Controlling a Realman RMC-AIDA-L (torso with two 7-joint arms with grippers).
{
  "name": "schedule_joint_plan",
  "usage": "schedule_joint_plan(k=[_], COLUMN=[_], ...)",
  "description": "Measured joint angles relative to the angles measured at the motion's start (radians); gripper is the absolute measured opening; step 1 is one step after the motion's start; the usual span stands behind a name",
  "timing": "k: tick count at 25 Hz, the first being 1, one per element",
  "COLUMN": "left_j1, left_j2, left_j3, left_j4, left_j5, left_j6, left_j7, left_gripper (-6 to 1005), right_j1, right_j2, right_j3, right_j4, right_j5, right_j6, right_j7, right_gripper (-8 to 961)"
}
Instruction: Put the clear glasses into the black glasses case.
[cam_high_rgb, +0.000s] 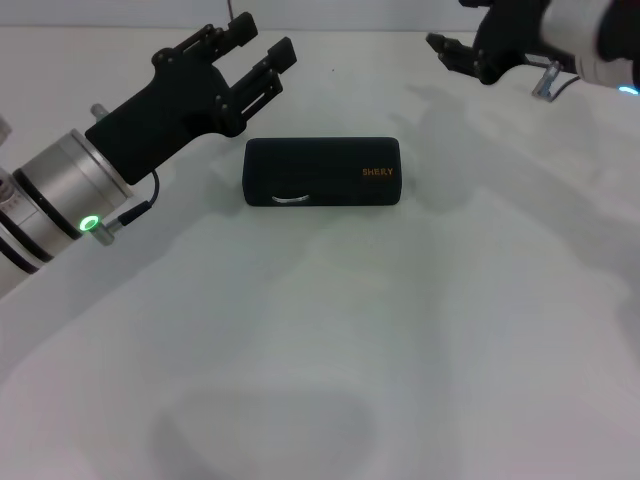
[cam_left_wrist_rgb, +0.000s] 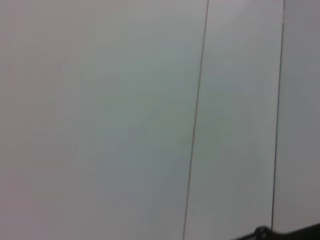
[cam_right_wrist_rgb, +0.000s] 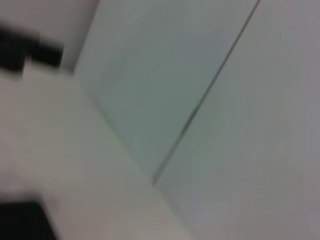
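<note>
1. The black glasses case is seen lying closed on the white table, a little toward 12 o'clock of the table's middle in the head view, its long side running from 9 to 3 o'clock. Orange lettering is carried on the lid toward the 3 o'clock end, and a small pale glint is seen on the front wall.
2. The clear glasses are not made out in any view.
3. The left tool is held in the air at about 10 o'clock of the case, near it but apart — its black fingers are spread wide and nothing is held between them. A green light is shown on the silver wrist behind it.
4. The right tool is raised at about 1 o'clock of the case, well apart from it; its fingers are partly parted.
5. Nothing but bare table is seen around the case — only soft shadows are cast on it.
6. Only pale wall panels with thin seams are shown in the left wrist view, and a blurred wall and table edge in the right wrist view.
</note>
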Motion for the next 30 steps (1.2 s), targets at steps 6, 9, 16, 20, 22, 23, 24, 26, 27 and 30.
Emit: schedule_joint_plan(k=[6, 9, 16, 20, 22, 23, 24, 26, 27, 30], left_j1=[-0.005, -0.011, -0.016, -0.016, -0.016, -0.016, -0.015, -0.013, -0.012, -0.009], left_j2=[0.001, 0.001, 0.001, 0.001, 0.001, 0.001, 0.001, 0.001, 0.001, 0.005], left_j3=[0.0, 0.0, 0.0, 0.0, 0.0, 0.0, 0.0, 0.0, 0.0, 0.0], left_j4=[0.0, 0.0, 0.0, 0.0, 0.0, 0.0, 0.0, 0.0, 0.0, 0.0], left_j5=[0.002, 0.002, 0.003, 0.003, 0.003, 0.003, 0.003, 0.0, -0.001, -0.003], left_j6=[0.001, 0.001, 0.002, 0.002, 0.002, 0.002, 0.002, 0.002, 0.002, 0.011], left_j7=[0.001, 0.001, -0.003, -0.005, -0.005, -0.006, -0.006, -0.006, -0.006, -0.007], left_gripper=[568, 568, 569, 569, 569, 569, 569, 569, 569, 569], right_j1=[0.062, 0.053, -0.12, -0.184, -0.186, -0.184, -0.181, -0.176, -0.174, -0.17], right_j2=[0.004, 0.005, 0.006, 0.005, 0.0, -0.004, -0.011, -0.034, -0.049, -0.11], right_j3=[-0.155, -0.214, -0.305, -0.296, -0.293, -0.293, -0.293, -0.292, -0.288, -0.259], right_j4=[-0.029, -0.029, -0.023, 0.071, 0.15, 0.176, 0.199, 0.214, 0.214, 0.213], right_j5=[-0.888, -1.138, -1.456, -1.445, -1.4, -1.39, -1.388, -1.449, -1.492, -1.64], right_j6=[-0.018, -0.071, -0.607, -1.028, -1.244, -1.308, -1.374, -1.44, -1.456, -1.543], right_j7=[0.716, 0.91, 1.127, 1.141, 1.185, 1.224, 1.285, 1.462, 1.56, 1.884], right_gripper=[527, 527, 527, 528, 528, 528, 528, 528, 528, 528])
